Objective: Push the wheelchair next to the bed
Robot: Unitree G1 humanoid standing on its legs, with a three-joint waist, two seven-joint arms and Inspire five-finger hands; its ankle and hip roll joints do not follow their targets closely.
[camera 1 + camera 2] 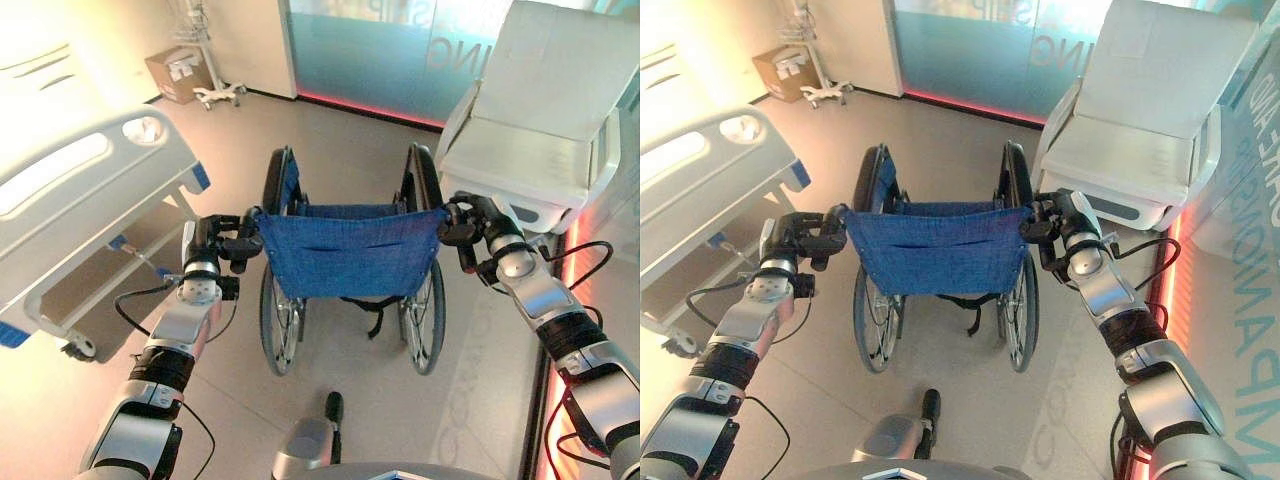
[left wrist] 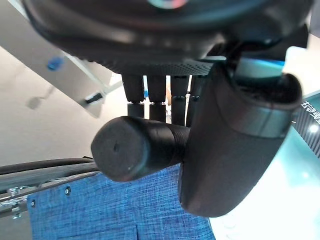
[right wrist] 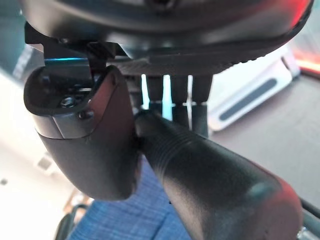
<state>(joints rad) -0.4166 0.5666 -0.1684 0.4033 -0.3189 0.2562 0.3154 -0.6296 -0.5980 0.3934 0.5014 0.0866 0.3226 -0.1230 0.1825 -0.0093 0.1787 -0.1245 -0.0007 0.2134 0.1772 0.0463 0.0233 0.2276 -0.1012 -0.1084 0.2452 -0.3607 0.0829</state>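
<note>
Each robot hand, left [image 1: 212, 243] and right [image 1: 468, 226], is clamped on a wheelchair [image 1: 350, 250] grip. Pushing step in hand. Bed [image 1: 90, 185] lies beyond the left hand; next, steer left.

Bed [image 1: 90, 190] left, chair [image 1: 540, 120] right (floor betw. free).

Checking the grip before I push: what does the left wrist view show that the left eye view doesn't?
Left wrist view alone: the round end of the left push handle, with the left hand curled round it. Left eye view alone: the whole wheelchair, the bed on the left, the reclining chair on the right, the right hand at its handle. Both: the blue backrest.
</note>
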